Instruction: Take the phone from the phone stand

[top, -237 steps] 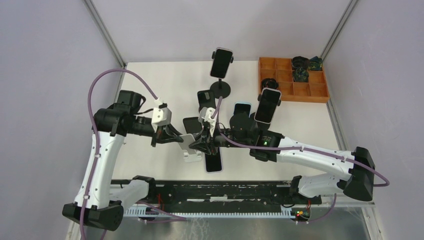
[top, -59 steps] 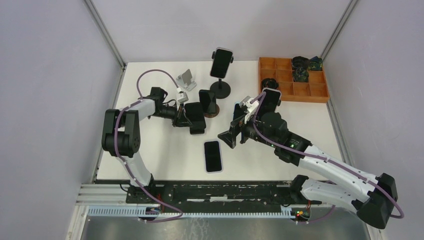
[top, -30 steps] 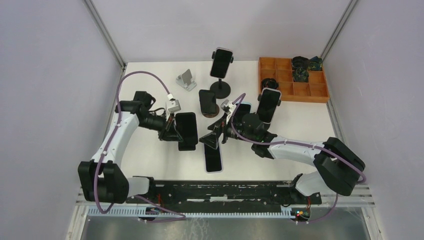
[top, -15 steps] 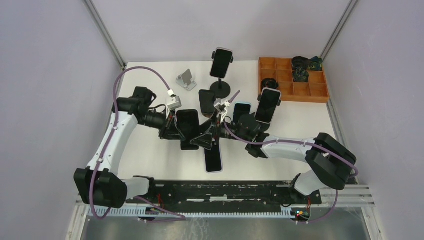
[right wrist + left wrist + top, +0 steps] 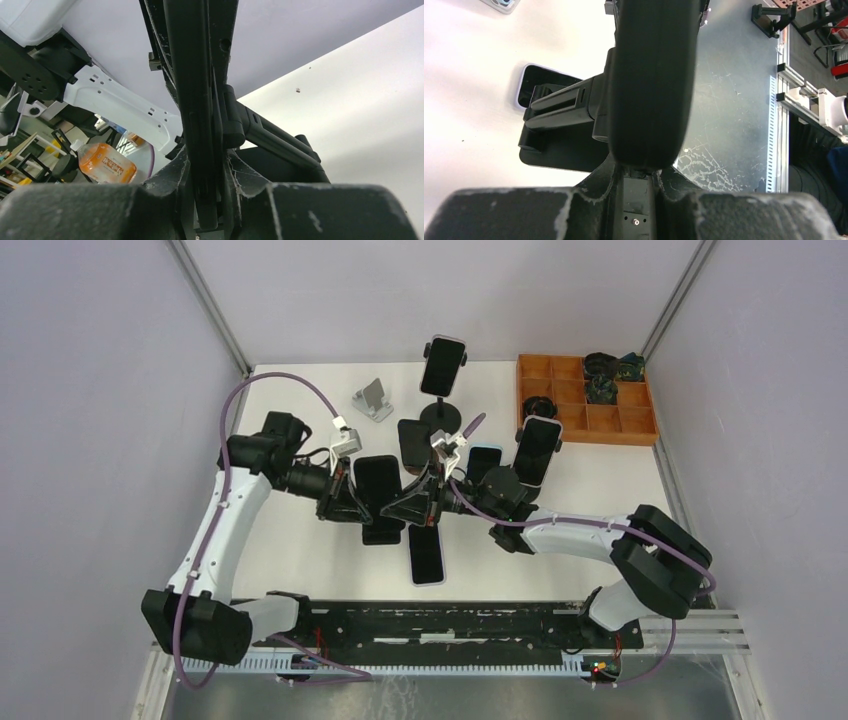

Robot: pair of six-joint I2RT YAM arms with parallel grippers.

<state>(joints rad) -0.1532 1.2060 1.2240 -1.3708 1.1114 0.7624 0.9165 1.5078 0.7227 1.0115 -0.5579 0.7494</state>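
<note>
Change in the last 1 sec: the right gripper (image 5: 408,510), which came in from the right w/ jaws spread wide, has snapped down and is now pinching the right-hand edge of the black slab-shaped phone (image 5: 376,485) stand. Its wrist view shows both fingers pressed flat on a thin dark slab, no gap. The left gripper (image 5: 345,508) hasn't altered: pressed tight on the other side, apparently on the black folding hinged phone stand (image 5: 566,102). Exactly which layer each pair of fingers bites I can't tell, since the stand's own parts sit close together. The stand is empty, w/ the whole assy held between the 2 arms over the white table (image 5: 300,560), near a lavender-edged phone (image 5: 427,555) lying flat. Meaning: approach is done and both grippers hold the stand, so the left one can let go; handover itself not yet done.
</note>
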